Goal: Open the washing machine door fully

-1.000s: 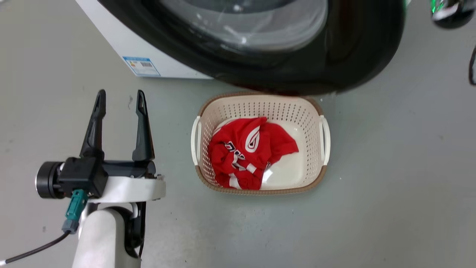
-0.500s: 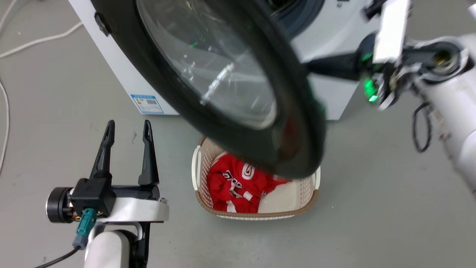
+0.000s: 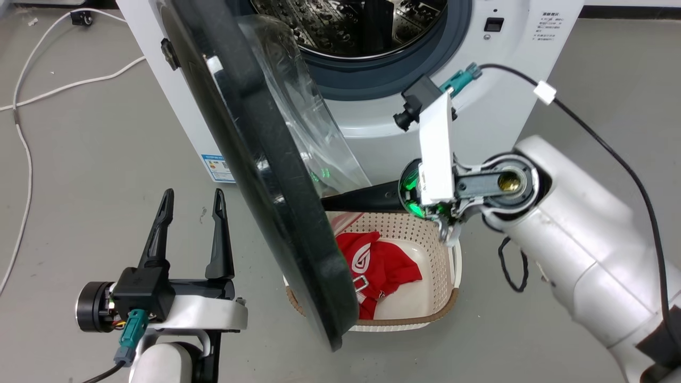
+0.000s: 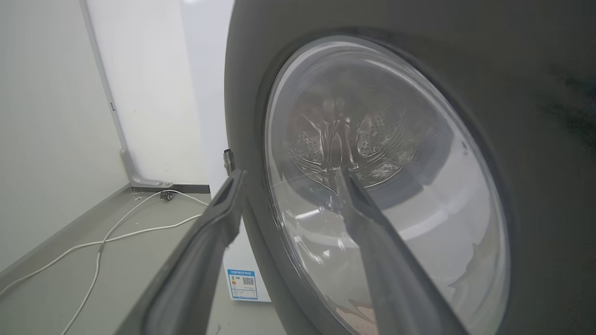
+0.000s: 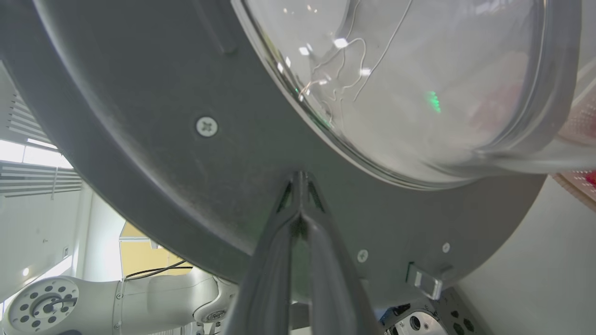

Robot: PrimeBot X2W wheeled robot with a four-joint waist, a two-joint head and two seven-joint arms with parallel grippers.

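The washing machine (image 3: 505,64) stands at the top of the head view, its steel drum (image 3: 351,26) exposed. The washing machine door (image 3: 266,159) hangs swung out, edge-on to me, its glass bowl (image 3: 303,127) facing the machine. My right gripper (image 3: 332,200) is shut with nothing in it. Its tips (image 5: 299,176) press on the door's grey inner rim (image 5: 163,177), just below the glass bowl (image 5: 419,83). My left gripper (image 3: 193,194) is open on the door's outer side, apart from it. In the left wrist view the left gripper (image 4: 288,172) points at the door's window (image 4: 419,209).
A cream laundry basket (image 3: 425,229) holding a red garment (image 3: 383,266) sits on the floor under the door's lower edge and my right gripper. White cables (image 3: 32,106) trail over the floor at the left. A blue label (image 3: 215,167) marks the machine's side.
The head camera has lifted, bringing the machine front and drum into view. The door has swung from face-on to edge-on. My right arm has come in, shut fingers against the door's inner side.
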